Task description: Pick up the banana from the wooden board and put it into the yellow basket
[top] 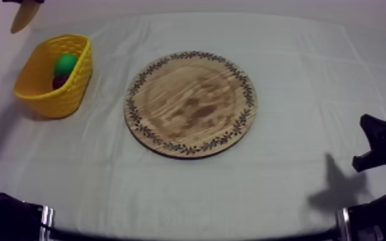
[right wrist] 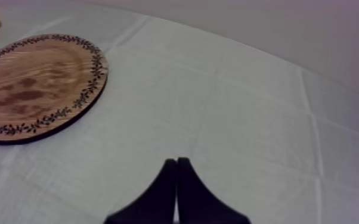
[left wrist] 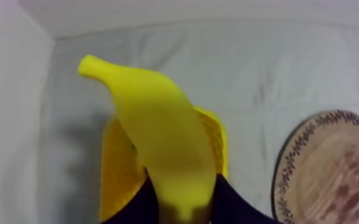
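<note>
Nearest the table's front edge, the right gripper (right wrist: pixel 176 164) rests low over bare cloth. Its two black fingers are pressed together into a narrow wedge and hold nothing.

Farther in, at the table's middle, lies the round wooden board (top: pixel 190 102). Nothing is on it, so the pick-up part of the task looks done.

Beyond the board, toward the robot's left, stands the yellow basket (top: pixel 41 90). Inside it sit a green toy fruit (top: pixel 66 64) and a darker reddish one (top: pixel 59 81), whose kind is too small to tell.

Farthest off, at the table's far left, the banana (left wrist: pixel 158 137) is in the air. The left gripper (left wrist: pixel 185 199) pinches it at one end, a black finger on each side. From that arm's own camera the basket lies right behind the banana, so it seems to hang over the basket, apart from it and not yet inside.

What is left, by this judgement, is to lower the banana, release it and draw the arm back.

The banana's long axis runs on from the fingers, roughly in line with the gripper and leaning a little to one side. Its gripped end is the thicker one. Its narrow stalk end points away from the gripper and downward, reaching past the basket's far rim.
</note>
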Robot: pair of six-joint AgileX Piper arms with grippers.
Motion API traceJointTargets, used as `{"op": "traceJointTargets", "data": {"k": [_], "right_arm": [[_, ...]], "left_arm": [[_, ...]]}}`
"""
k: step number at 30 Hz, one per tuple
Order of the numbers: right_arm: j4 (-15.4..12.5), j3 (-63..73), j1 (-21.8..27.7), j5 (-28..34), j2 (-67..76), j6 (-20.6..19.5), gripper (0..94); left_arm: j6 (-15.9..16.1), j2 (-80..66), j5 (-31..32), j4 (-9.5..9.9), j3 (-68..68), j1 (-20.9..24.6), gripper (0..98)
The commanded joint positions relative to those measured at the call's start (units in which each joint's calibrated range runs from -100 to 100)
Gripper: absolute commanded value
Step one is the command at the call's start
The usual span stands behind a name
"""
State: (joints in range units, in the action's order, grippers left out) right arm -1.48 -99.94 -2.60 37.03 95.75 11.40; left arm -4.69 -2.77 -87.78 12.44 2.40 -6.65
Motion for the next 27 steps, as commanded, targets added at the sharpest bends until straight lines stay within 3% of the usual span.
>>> {"op": "traceJointTargets", "data": {"k": [1,27], "right_arm": [[-0.01,0.05,0.00,-0.01,0.00,0.00,0.3],[-0.01,0.05,0.00,-0.01,0.00,0.00,0.3]], "left_arm": [[0.09,0.97,2.93,0.20,0.19,0.98,14.1],[-1.49,16.78,13.99,0.58,-7.49,5.20,10.0]]}}
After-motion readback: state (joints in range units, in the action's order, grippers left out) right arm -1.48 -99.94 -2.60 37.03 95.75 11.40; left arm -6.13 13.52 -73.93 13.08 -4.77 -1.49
